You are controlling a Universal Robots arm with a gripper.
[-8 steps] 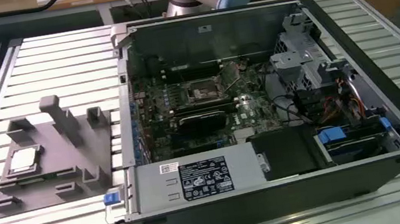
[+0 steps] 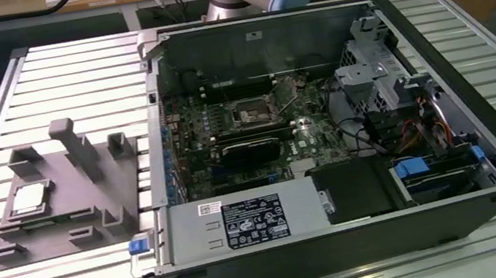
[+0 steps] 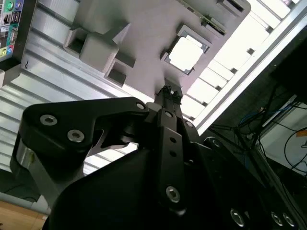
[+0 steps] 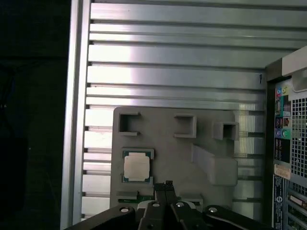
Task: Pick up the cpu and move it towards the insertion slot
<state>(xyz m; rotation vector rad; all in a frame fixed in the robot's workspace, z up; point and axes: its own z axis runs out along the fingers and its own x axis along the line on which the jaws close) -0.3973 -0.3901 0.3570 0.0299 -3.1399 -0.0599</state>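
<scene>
One cpu, lying flat with its metal top up, seated in a recess of the grey fixture block at the exterior view's left, on the slatted tabletop. The insertion slot sits well apart from it, near centre frame inside the open computer case, with its silver frame around a dark middle.

Tool: in both wrist views the fingers are pressed together and carry nothing. The tips hang above the fixture, near the chip but off to one side of it, not over it.

Orientation: the chip is square, so it has no real long axis. Its edges run parallel to the recess walls and the fixture's sides. Whether a corner mark is present, I cannot tell.

Judgement for the pick:
- Spread the fingers before descending.
- Centre them over the chip.
- Line the pads up with two opposite edges rather than across corners.
- Seat the fingers low on the thin edge, since there is little to hold.
- Lift straight up out of the recess and keep the chip level, as any tilt risks catching on the recess wall.
</scene>
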